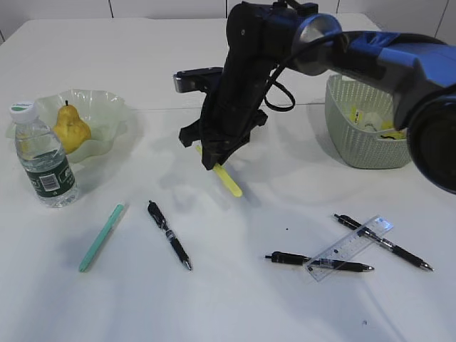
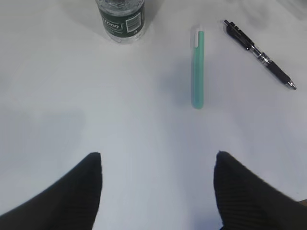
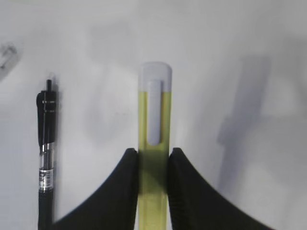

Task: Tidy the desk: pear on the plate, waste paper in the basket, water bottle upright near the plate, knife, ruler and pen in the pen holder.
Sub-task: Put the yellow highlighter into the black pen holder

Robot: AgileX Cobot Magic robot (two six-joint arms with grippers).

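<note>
White worktop (image 1: 142, 306) below; my right gripper (image 3: 153, 158) pinches a yellow knife (image 3: 154, 143), maybe: light, stiff, slippery. Left gripper (image 2: 158, 167) spread, empty.

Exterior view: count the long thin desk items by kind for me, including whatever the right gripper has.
Black pens: 3
Green cased tool: 1
Yellow cased tool, clamped in the right gripper: 1
Clear ruler: 1
Total: 6

White wall panels (image 1: 164, 7), divided by thin dark vertical seams, are seen in the background. Two tiny dark specks (image 1: 286, 229) are noted lower down.
</note>
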